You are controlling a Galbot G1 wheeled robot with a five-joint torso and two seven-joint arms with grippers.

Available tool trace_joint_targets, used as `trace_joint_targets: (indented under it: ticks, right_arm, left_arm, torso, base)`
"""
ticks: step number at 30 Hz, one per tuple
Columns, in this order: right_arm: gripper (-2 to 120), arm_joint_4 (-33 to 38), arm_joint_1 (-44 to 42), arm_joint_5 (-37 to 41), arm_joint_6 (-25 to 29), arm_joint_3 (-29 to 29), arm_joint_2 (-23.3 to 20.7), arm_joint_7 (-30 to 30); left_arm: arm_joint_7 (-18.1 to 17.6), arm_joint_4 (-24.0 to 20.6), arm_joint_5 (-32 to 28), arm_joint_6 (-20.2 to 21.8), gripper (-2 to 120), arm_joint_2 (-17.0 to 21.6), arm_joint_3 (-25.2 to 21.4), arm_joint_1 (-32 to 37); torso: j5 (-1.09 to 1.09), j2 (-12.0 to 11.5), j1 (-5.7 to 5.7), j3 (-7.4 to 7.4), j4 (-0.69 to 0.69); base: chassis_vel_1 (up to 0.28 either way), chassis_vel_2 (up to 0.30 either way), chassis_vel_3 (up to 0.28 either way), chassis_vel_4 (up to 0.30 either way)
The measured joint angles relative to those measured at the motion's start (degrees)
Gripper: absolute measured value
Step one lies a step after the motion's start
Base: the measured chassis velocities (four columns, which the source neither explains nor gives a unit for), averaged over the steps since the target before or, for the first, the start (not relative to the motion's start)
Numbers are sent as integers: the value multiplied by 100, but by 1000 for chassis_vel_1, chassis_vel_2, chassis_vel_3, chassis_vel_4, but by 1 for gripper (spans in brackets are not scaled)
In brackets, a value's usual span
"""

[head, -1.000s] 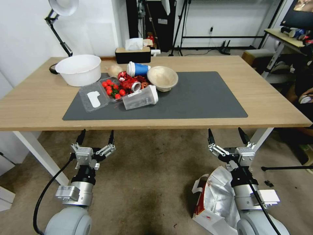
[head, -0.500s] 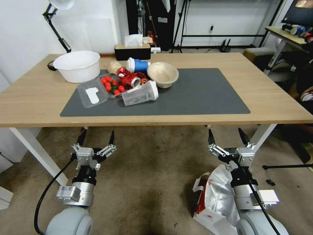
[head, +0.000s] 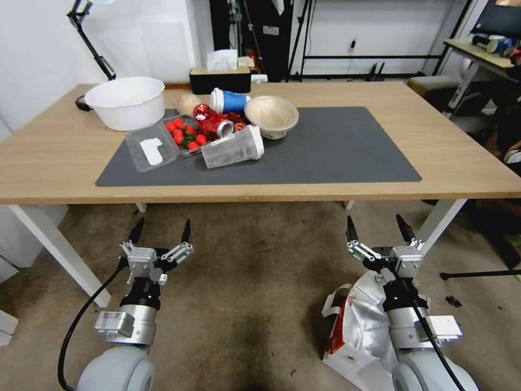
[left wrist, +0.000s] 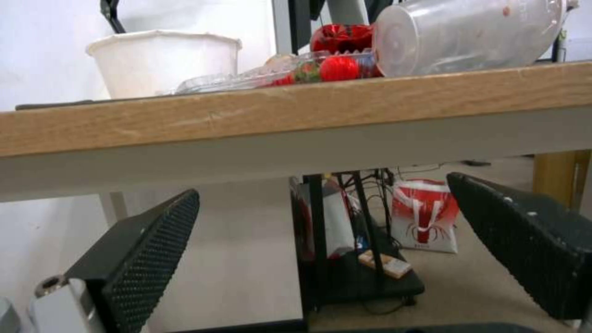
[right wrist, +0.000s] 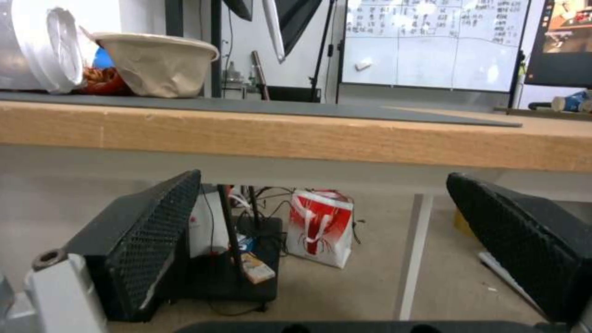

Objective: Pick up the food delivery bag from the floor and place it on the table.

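The food delivery bag (head: 355,326) lies on the grey-brown carpet floor (head: 255,282) at the lower right, red and white with crumpled silver lining showing. My right arm hangs over it and hides part of it. The right gripper (head: 374,224) is open, empty, raised above the bag's far end and just below the table's front edge. The left gripper (head: 163,227) is open and empty at the same height on the left, over bare carpet. The table (head: 461,157) is light wood with a dark grey mat (head: 336,146), whose right half is bare.
On the mat's left lie a clear cup (head: 233,153), a tomato tray (head: 182,138), a blue cup (head: 230,101) and a paper bowl (head: 271,115); a white bowl (head: 126,102) stands beside them. White table legs (head: 57,250) flank the arms. Another red-white bag (right wrist: 321,226) stands beyond the table.
The whole picture has shifted, with the table sitting a little higher and nearer in it, so the camera moved. Both grippers and the bag keep their places.
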Motion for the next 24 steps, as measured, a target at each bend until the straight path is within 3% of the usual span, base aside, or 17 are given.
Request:
trace_joint_targets:
  ticks: [24]
  right_arm:
    - [100,2,-34,19,59,27,28,1]
  left_arm:
    - [72,-79,17,-2,100,-4,-17,67]
  torso:
    - [0,-555,-200,-356,0]
  base:
    - [0,0,0,0]
